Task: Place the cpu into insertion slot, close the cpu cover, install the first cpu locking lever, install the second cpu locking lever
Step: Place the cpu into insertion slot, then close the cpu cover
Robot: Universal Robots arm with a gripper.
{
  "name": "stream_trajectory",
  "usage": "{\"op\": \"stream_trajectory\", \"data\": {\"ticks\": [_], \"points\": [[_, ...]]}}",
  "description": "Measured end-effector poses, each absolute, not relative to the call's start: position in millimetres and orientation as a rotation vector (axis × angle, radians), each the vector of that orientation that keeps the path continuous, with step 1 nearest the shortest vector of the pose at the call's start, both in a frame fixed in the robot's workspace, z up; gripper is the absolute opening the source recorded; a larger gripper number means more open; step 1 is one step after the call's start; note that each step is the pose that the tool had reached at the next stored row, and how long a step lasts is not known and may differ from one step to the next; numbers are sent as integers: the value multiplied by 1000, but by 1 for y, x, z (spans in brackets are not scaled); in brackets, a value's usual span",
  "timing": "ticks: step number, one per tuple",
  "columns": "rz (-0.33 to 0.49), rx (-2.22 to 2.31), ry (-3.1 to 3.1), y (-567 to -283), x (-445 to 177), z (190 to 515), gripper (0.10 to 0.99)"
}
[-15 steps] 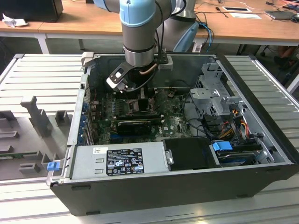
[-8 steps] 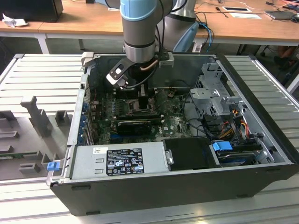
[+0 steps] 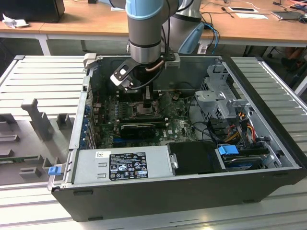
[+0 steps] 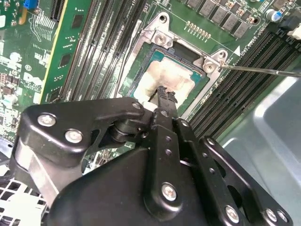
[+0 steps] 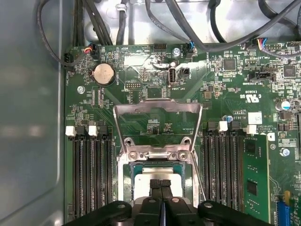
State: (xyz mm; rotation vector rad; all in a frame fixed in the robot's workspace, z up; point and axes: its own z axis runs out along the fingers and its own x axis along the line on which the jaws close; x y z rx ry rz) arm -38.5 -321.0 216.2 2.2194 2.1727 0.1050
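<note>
The gripper's (image 5: pixel 161 184) two black fingers are pressed together with nothing between them. Their tips sit over the near edge of the cpu (image 5: pixel 155 172). In the second wrist view the closed fingertips (image 4: pixel 162 93) hang just above the chip's pale, smeared top (image 4: pixel 164 75); whether they touch it cannot be told.

The cpu lies flat in the insertion slot (image 5: pixel 125 182), its green edge showing inside the socket's frame. The cpu cover (image 5: pixel 157 107) is hinged at the far side of the socket. It stands swung open, with the green board visible through its square window. A thin locking lever (image 4: pixel 263 71) juts out unlatched from one corner of the socket.

Rows of black memory slots (image 5: pixel 89 174) flank the socket on both sides, and a coin battery (image 5: pixel 104 74) sits beyond the raised cover.

In the exterior view, the arm (image 3: pixel 145 28) drops from the upper centre of the frame into the open computer case (image 3: pixel 168 199). The grey power supply (image 3: pixel 120 165) lies along the case's lower edge.
</note>
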Motion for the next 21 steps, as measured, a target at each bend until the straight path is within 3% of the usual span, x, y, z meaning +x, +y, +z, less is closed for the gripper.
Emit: {"op": "stream_trajectory", "data": {"ticks": [21], "points": [[97,2237,2188,-323,-30,222,106]]}}
